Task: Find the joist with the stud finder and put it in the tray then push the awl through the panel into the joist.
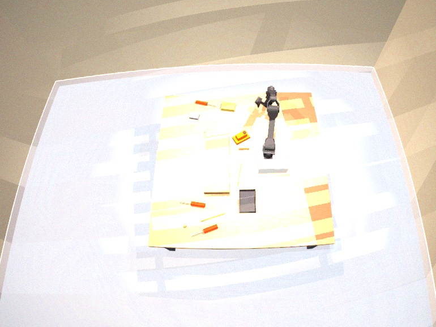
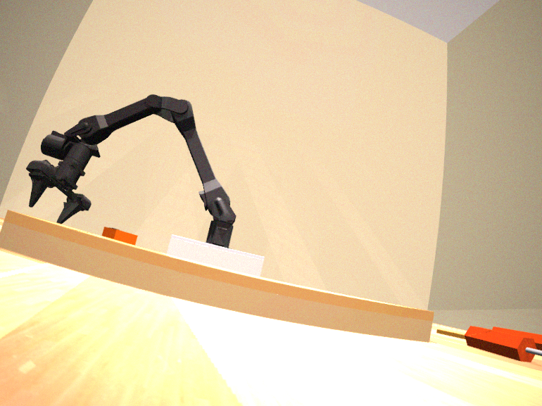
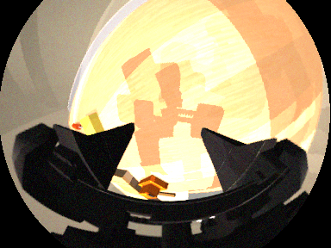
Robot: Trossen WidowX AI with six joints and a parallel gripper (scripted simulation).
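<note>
My gripper (image 2: 45, 214) (image 3: 169, 128) is open and empty, fingers wide apart, above the table beyond the stud finder. The yellow and orange stud finder (image 1: 241, 137) (image 2: 120, 236) (image 3: 153, 184) lies on the table beside the far end of the pale floor panel (image 1: 217, 165) (image 2: 226, 278). The dark tray (image 1: 247, 202) is near the panel's near end. Orange-handled tools lie apart: one (image 1: 201, 102) at the back, one (image 1: 198, 204) just in front of the panel, one (image 1: 210, 229) near the front edge. I cannot tell which is the awl. The joist is hidden.
A white box (image 1: 273, 166) (image 2: 215, 255) stands by the arm's base. A yellow block (image 1: 228, 106) (image 3: 91, 124) and small grey block (image 1: 194, 116) lie at the back. A small orange stick (image 1: 243, 148) (image 3: 167, 195) lies beside the stud finder. Thin yellow sticks (image 1: 239, 174) (image 1: 212, 217) lie nearer the front.
</note>
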